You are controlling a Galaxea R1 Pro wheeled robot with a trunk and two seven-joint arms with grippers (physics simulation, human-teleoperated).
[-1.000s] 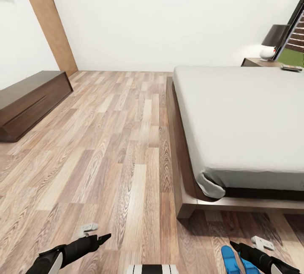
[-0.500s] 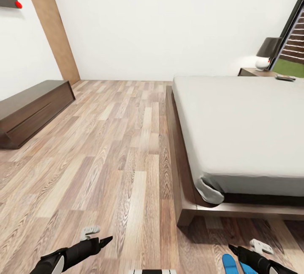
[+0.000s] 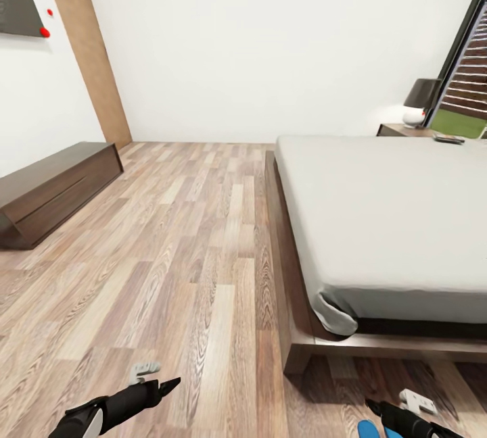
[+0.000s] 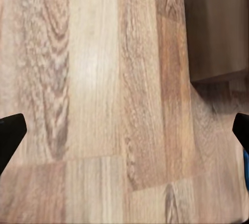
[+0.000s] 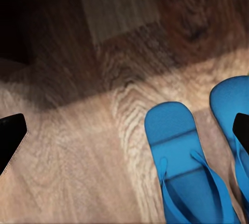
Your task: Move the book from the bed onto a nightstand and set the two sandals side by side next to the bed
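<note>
Right gripper: seen in the right wrist view with its two black fingertips spread wide at opposite edges; nothing is held between them.
Left gripper: likewise spread wide in the left wrist view, with only bare floor between the fingertips; nothing is gripped.
Sandals: two bright blue flip-flops are laid on the floor under the right gripper, close together and roughly parallel, near the foot corner of the bed; a sliver of blue is seen in the head view just beside the right arm.
Bed: an off-white mattress on a dark brown platform frame is set at the robot's right, its foot corner nearest the grippers.
Book: a small dark flat item, too small for its cover to be made out, is lying on the mattress at the far end of the bed, close to the nightstand.
Nightstand: a dark brown stand is placed just beyond the far end of the bed, bearing a lamp with a black shade and white base.
Window: a dark-framed pane is set behind the bed's far end.
Bench: a long low dark-wood unit is stood against the wall, well apart from the bed across the plank floor.
Door trim: a tan wooden upright is seen beyond the bench.
</note>
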